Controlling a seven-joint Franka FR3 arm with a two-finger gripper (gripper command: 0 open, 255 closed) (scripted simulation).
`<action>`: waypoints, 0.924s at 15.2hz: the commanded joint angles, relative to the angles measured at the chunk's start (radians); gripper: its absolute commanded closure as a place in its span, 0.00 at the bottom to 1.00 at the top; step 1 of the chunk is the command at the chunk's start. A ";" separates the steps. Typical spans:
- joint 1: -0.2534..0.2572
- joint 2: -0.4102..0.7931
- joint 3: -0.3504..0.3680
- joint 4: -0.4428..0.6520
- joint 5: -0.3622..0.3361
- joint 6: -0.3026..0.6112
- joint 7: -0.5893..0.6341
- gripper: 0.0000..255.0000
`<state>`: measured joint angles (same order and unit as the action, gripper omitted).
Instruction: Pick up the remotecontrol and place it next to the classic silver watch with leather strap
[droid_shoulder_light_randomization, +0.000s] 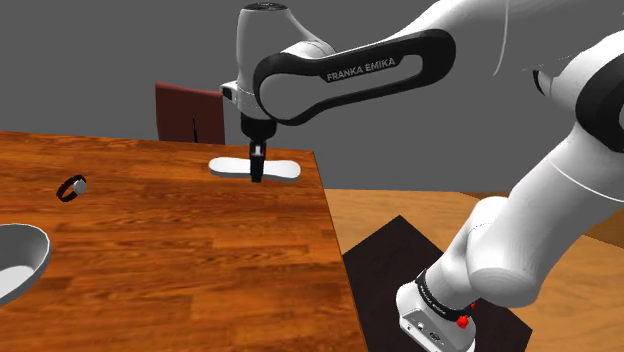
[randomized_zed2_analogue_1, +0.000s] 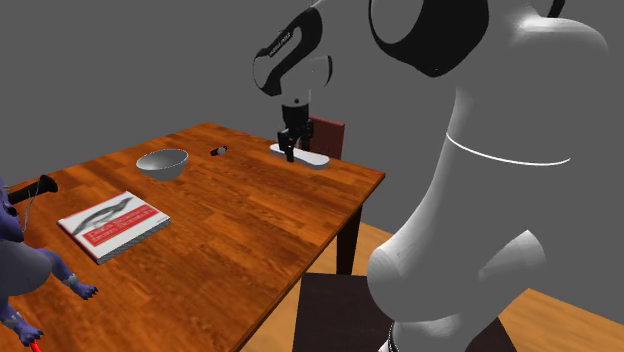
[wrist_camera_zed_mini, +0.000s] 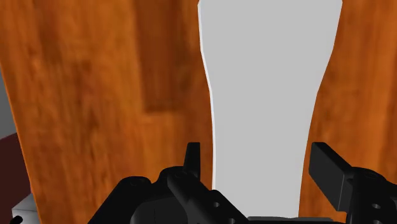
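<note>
The fingers (wrist_camera_zed_mini: 193, 162) are seen set apart in the wrist view, one on each side of the narrow waist of the remote control (wrist_camera_zed_mini: 270, 76). No clamping is shown; the remote control, drawn plain white, lies flat between them, and contact with either finger cannot be confirmed. The gripper (droid_shoulder_light_randomization: 257, 172) is held vertically over the middle of the remote control, low to the table (droid_shoulder_light_randomization: 200, 250).

The remote control is located near the far edge of the table, in front of a dark red chair (droid_shoulder_light_randomization: 190, 112). The watch (droid_shoulder_light_randomization: 71, 187) is placed well apart from it, toward the shoulder view's left. A grey bowl (randomized_zed2_analogue_1: 163, 163) is seen to the left of the watch in the second exterior view, and a red and white book (randomized_zed2_analogue_1: 112, 222) lies nearer that camera.

Progress is judged to be early. The approach and alignment appear complete. The grasp is not yet made. Closing of the fingers, lifting, carrying across the table and setting down beside the watch are left to be done.
</note>
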<state>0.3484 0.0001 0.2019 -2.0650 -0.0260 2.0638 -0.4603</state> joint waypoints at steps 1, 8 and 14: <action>0.020 0.061 0.019 0.078 -0.014 -0.019 0.046 1.00; 0.101 0.289 0.059 0.380 -0.077 -0.105 0.178 1.00; 0.199 0.527 0.067 0.733 -0.135 -0.230 0.263 1.00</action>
<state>0.5300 0.4787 0.2694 -1.4085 -0.1505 1.8632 -0.2091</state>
